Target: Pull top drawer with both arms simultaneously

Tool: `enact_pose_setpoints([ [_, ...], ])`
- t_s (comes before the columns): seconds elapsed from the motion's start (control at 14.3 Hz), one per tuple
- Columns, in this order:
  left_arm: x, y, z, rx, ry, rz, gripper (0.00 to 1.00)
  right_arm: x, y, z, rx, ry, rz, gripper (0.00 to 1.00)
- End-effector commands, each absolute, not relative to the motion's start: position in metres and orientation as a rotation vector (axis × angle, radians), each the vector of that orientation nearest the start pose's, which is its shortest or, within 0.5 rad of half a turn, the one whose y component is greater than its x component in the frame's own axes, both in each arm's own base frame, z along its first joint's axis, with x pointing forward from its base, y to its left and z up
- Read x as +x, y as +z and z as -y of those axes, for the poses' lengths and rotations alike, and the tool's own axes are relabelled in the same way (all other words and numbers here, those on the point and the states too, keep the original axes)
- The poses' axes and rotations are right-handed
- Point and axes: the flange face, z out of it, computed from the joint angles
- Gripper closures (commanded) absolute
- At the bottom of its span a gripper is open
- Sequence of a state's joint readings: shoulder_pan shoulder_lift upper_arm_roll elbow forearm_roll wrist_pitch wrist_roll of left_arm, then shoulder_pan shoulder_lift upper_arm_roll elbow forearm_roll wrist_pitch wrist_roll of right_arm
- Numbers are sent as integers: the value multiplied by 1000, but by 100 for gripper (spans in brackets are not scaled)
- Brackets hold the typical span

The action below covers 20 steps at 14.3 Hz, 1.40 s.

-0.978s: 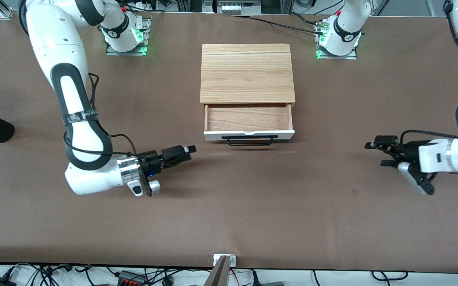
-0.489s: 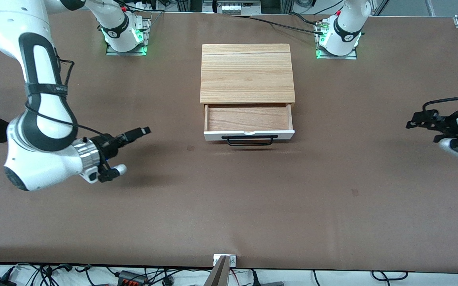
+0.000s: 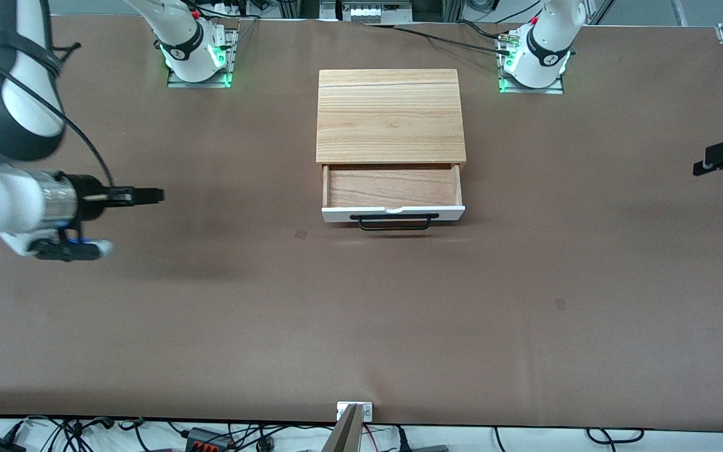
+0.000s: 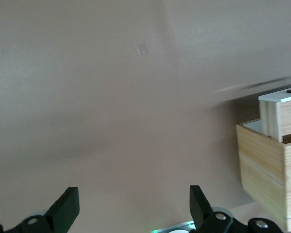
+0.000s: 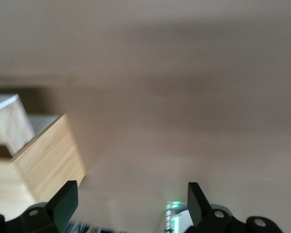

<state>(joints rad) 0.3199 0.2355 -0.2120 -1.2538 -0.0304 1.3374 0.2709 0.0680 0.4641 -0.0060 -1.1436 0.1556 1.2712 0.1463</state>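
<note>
Two grippers, both off the drawer. Front view shows the whole brown table with the light-wood cabinet midway between the arm bases, and the top drawer pulled partway out toward the front camera: reddish-brown wood inside, white front panel, black bar handle along its front edge, nothing inside. Right gripper is over bare table toward the right arm's end, well apart from the drawer; from the front its fingers read as one dark bar, so spread can't be judged there. Left gripper is at the left arm's end of the table, partly cut by the frame edge. Wrist views add what the front hides: left wrist shows both fingertips set wide apart, grasping nothing, with the cabinet's side and the drawer's white panel jutting out of it. Right wrist shows its fingertips likewise spread and empty, cabinet corner and drawer end blurred to one side.
</note>
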Motion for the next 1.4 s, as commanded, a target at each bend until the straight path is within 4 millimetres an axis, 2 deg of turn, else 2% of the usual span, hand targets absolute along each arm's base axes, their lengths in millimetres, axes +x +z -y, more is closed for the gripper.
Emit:
enact_pose_setpoints([
  [0.0, 581, 623, -58, -3197, 235, -85, 0, 636, 566, -30, -3110, 346, -143, 0],
  [0.14, 560, 617, -43, -3172, 201, -67, 0, 637, 577, 7, -3146, 225, -124, 0],
  [0.21, 538, 607, -29, -3147, 151, -74, 0, 633, 581, 22, -3139, 184, -123, 0],
  [0.28, 525, 603, -17, -3128, 96, -95, 0, 628, 584, 29, -3123, 158, -131, 0],
  [0.42, 530, 608, -13, -3129, 68, -118, 0, 608, 585, 30, -3118, 132, -159, 0],
  [0.56, 530, 609, -15, -3144, 81, -116, 0, 601, 585, 34, -3135, 70, -142, 0],
  [0.7, 531, 618, -5, -3147, 62, -141, 0, 589, 588, 32, -3189, 37, -118, 0],
  [0.84, 530, 623, -5, -3148, 66, -146, 0, 570, 578, 31, -3191, -14, -110, 0],
  [0.98, 528, 628, 7, -3141, 69, -185, 0, 548, 570, 29, -3187, -36, -107, 0],
  [1.12, 528, 628, 5, -3154, 74, -180, 0, 544, 574, 30, -3184, 5, -112, 0],
  [1.19, 529, 626, -5, -3161, 79, -167, 0, 543, 578, 30, -3185, 22, -118, 0],
  [1.33, 530, 622, -11, -3163, 93, -157, 0, 542, 582, 28, -3185, 37, -105, 0],
])
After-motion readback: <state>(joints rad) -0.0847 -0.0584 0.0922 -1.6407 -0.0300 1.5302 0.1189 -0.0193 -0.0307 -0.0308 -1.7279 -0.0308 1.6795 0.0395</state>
